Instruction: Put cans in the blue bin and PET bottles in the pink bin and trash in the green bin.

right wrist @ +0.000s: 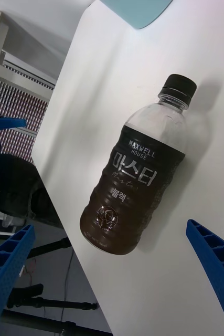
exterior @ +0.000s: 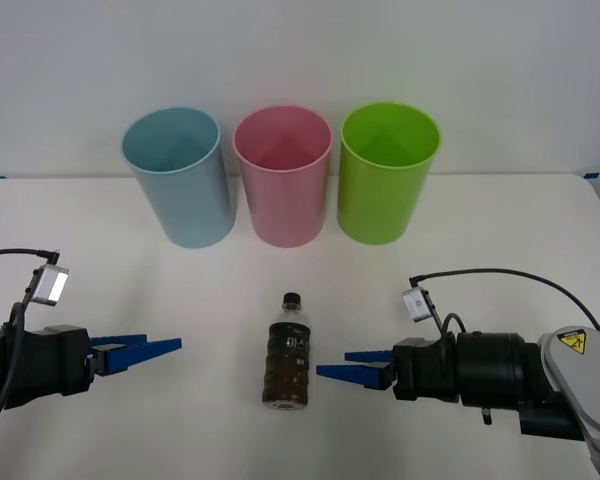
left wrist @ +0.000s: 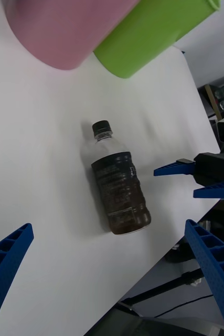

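Evidently the pick had not begun: the PET bottle (exterior: 288, 352) lay on its side at lower centre of the front frame, below the pink bin (exterior: 283, 176), its clear shoulder above dark brown drink. The right gripper (exterior: 332, 365) lay just beside it at lower right, jaws apart and empty; the left gripper (exterior: 162, 344) was moving at lower left, likewise spread. Next, closing round the body seemed needed

White table (exterior: 300, 300), pale plain wall (exterior: 300, 50)
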